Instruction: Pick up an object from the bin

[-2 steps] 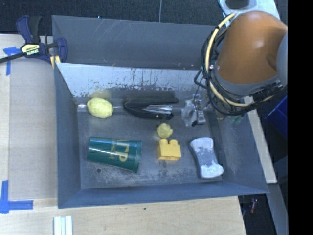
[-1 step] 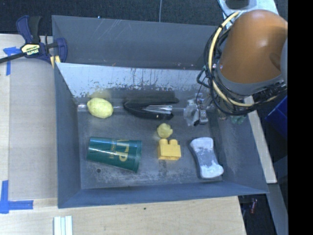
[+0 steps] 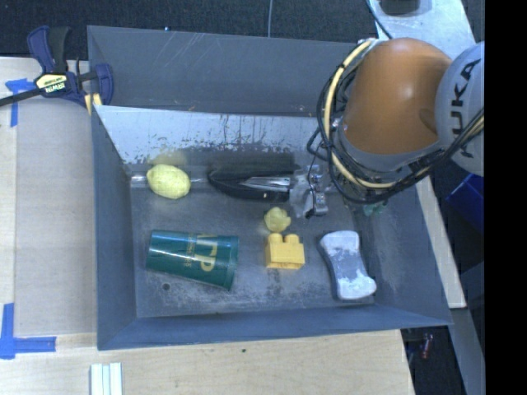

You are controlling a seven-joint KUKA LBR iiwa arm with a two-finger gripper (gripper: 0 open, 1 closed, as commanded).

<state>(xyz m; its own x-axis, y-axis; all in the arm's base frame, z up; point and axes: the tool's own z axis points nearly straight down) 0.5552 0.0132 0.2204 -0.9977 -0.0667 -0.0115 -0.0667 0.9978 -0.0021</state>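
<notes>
Orange cover (image 3: 387, 97) on the wrist rises closest to the lens, with the claw (image 3: 310, 194) below it at the back of the bin (image 3: 115, 220). Whether the claw is spread or pressed together I cannot tell.

Far left of the claw, by the back wall, lies a yellow-green lump (image 3: 168, 181). Left of the claw and nearer the front wall, a teal can (image 3: 193, 258) lies on its side. Directly left of the claw is the black long thing (image 3: 247, 179), with a silvery strip along it. Its long axis runs left to right, about parallel to the back wall, and its right end points at the claw, touching it or just beside it. Just in front of the claw sits a small yellow-green ball (image 3: 277, 218), then a yellow block (image 3: 285, 252). To the claw's right and forward lies a white-grey pad (image 3: 347, 263).

My judgement is that the black thing is the likely pick. The claw stands at its end, not its middle, so a grip there could let it tip and slip out. A descent might also nudge the small ball.
</notes>
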